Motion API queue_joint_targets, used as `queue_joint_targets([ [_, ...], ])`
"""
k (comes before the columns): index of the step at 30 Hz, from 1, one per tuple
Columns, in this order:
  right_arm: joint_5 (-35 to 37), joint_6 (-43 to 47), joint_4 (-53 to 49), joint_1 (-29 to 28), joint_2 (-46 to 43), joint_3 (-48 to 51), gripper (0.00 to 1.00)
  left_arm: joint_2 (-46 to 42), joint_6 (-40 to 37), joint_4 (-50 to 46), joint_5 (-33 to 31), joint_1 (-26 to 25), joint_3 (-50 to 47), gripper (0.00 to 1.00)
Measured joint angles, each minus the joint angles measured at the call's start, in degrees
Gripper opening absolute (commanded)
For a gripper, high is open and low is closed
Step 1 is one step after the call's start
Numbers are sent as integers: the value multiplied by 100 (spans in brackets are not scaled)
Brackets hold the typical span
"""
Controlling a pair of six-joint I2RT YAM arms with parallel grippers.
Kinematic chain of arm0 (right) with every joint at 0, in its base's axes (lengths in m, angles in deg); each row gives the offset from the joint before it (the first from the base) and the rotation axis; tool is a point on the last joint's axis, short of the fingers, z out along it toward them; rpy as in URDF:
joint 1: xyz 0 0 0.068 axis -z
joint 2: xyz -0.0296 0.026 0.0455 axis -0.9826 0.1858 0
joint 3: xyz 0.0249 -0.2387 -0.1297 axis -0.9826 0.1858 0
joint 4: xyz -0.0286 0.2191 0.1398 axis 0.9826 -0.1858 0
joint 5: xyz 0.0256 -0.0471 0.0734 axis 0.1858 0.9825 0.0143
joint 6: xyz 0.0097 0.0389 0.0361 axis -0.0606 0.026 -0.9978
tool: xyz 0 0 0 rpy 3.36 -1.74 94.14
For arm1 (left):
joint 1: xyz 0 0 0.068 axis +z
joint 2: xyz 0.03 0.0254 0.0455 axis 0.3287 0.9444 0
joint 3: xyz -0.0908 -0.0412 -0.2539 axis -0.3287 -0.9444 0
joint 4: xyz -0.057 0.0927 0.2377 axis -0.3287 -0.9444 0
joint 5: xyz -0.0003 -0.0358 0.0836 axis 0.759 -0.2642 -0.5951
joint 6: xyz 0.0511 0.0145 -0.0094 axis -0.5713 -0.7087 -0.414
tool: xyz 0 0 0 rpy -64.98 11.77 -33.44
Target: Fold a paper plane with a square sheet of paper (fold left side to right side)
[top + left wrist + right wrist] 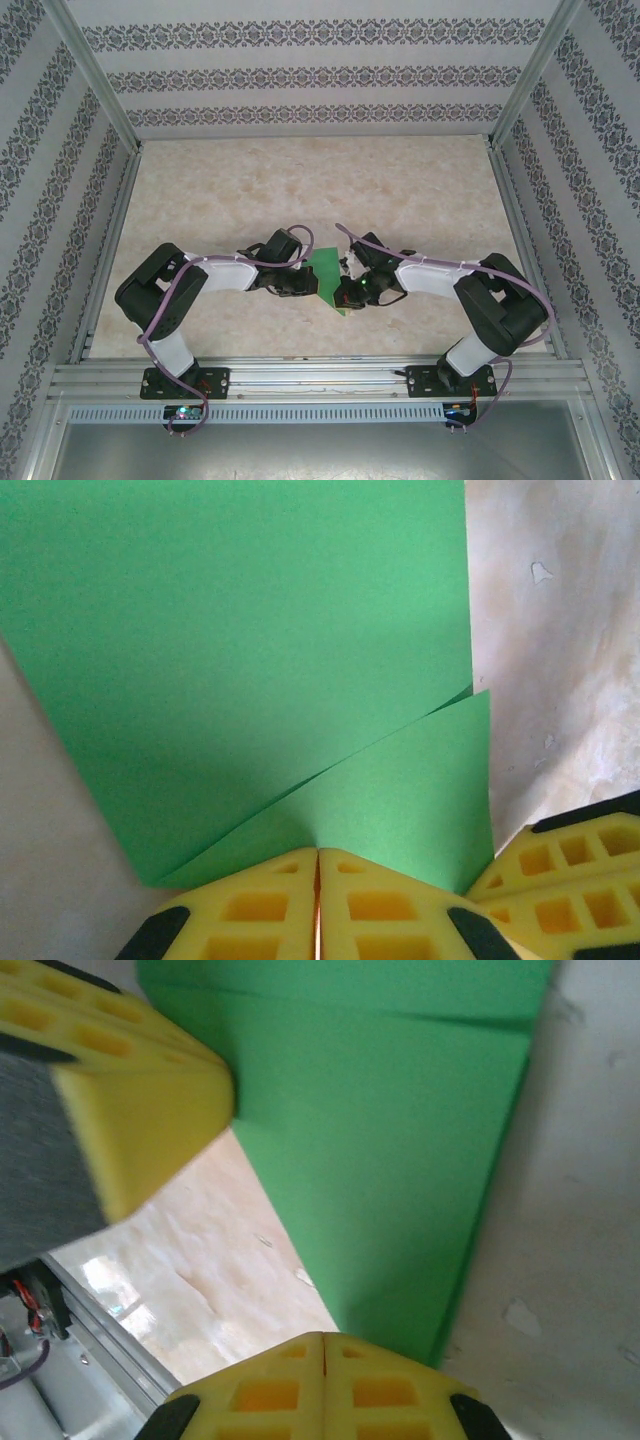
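1. Sheet of paper point(326, 274), green and partly folded over itself, is sitting between the two arms, toward the near edge of the table point(300, 190);
2. left gripper point(318, 858) is pinching its left side, jaws pressing closed on it;
3. right gripper point(323, 1340) is clamping its narrow near-right corner, jaws closing flat on the paper.

paper, top view: green paper point(325, 270) partly covered, a clear patch shows between the grippers, creases too tiny to read
paper, left wrist view: runs off the top edge, near edge vanishes behind the left gripper point(318, 852)
paper, right wrist view: cut off up top, narrow end slips behind the right gripper point(323, 1336)
left gripper's finger point(140, 1110), right wrist view: blurry, chopped by the left edge
grip: can't tell if the shut jaws pinch the paper or just press it
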Motion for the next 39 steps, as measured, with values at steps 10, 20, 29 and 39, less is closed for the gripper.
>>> queue_joint_targets([
  [10, 79, -94, 186, -76, 391, -326, 0, 2, 83, 0, -20, 0, 0, 10],
  [20, 155, -85, 162, -76, 378, -118, 0, 22, 280, -9, -50, 0, 24, 9],
  [29, 151, 81, -286, -59, -181, 326, 0, 33, 387, -4, -61, 0, 44, 11],
  [39, 133, 758, -619, 868, -1316, 337, 41, -216, 424, 236, -271, 2, 44, 40],
])
